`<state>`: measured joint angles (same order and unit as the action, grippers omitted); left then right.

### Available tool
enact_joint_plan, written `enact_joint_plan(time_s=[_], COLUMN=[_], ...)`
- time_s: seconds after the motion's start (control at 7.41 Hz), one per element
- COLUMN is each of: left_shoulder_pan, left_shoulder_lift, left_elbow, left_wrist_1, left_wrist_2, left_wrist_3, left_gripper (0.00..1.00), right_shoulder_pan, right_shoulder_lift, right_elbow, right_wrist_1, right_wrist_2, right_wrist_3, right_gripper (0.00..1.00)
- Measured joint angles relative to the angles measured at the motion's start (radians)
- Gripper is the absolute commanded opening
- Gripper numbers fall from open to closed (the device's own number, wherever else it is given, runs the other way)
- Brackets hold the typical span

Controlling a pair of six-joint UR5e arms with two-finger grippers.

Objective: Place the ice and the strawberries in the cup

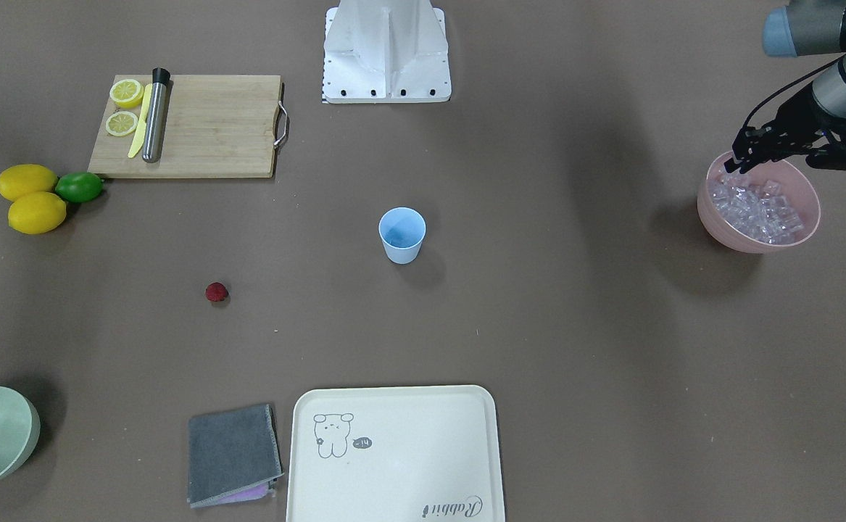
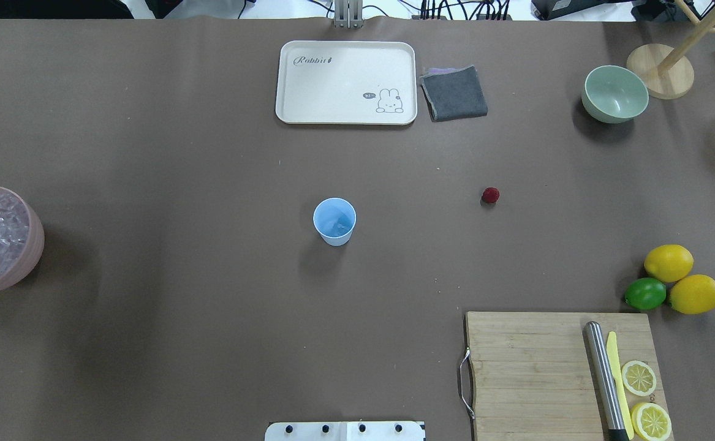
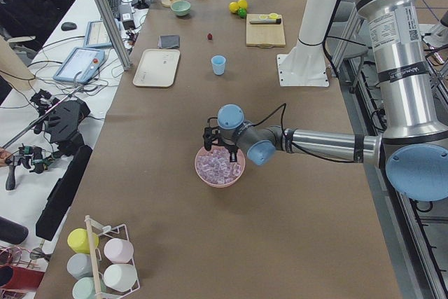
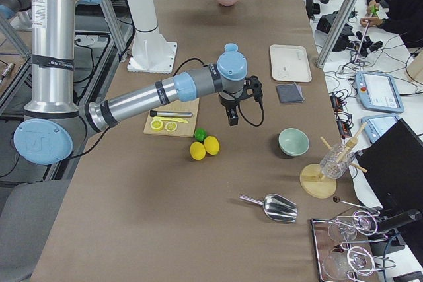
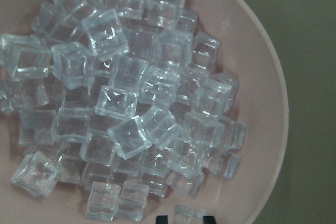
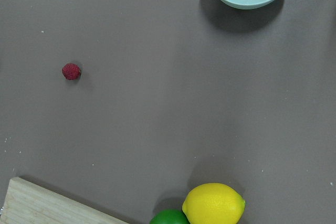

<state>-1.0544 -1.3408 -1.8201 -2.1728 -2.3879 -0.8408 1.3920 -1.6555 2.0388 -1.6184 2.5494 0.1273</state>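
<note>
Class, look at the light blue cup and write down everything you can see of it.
The cup is a small light blue tumbler, plastic by its look, slightly tapered toward its base, with no handle. It stands upright, mouth open upward, near the middle of the brown table. Only the table touches it; the strawberry lies well apart. Whether anything is inside cannot be told.

Over the pink bowl (image 2: 34, 245), itself cut by the overhead view's edge, only the left pincer (image 5: 186, 219) tips show. Whether they grip the ice (image 5: 189, 213) cube between them is unclear. The right pincer (image 4: 232, 119) is outside that view.
</note>
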Motion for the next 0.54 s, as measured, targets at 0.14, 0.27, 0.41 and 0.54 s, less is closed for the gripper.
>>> enact_joint_plan(time_s=[0.14,0.27,0.41,0.54], left_shoulder_pan=[-0.018,-0.031,-0.040,-0.043], left_shoulder_lift=[-0.064,-0.143,-0.237,-0.351], left_elbow=[-0.004,-0.010,-0.017,-0.021], left_wrist_1=[0.074,0.159,0.254,0.364], left_wrist_2=[-0.001,-0.005,-0.011,-0.014], left_wrist_3=[0.000,0.000,-0.002,-0.009], left_gripper=[0.00,0.00,0.00,0.00], right_shoulder_pan=[0.000,0.001,0.001,0.001], right_shoulder_lift=[-0.005,-0.007,-0.008,-0.006], right_elbow=[0.003,0.005,0.005,0.006], right_wrist_1=[0.000,0.000,0.000,0.000], right_wrist_2=[0.000,0.000,0.000,0.000], right_wrist_3=[0.000,0.000,0.000,0.000], right_gripper=[1.00,1.00,1.00,1.00])
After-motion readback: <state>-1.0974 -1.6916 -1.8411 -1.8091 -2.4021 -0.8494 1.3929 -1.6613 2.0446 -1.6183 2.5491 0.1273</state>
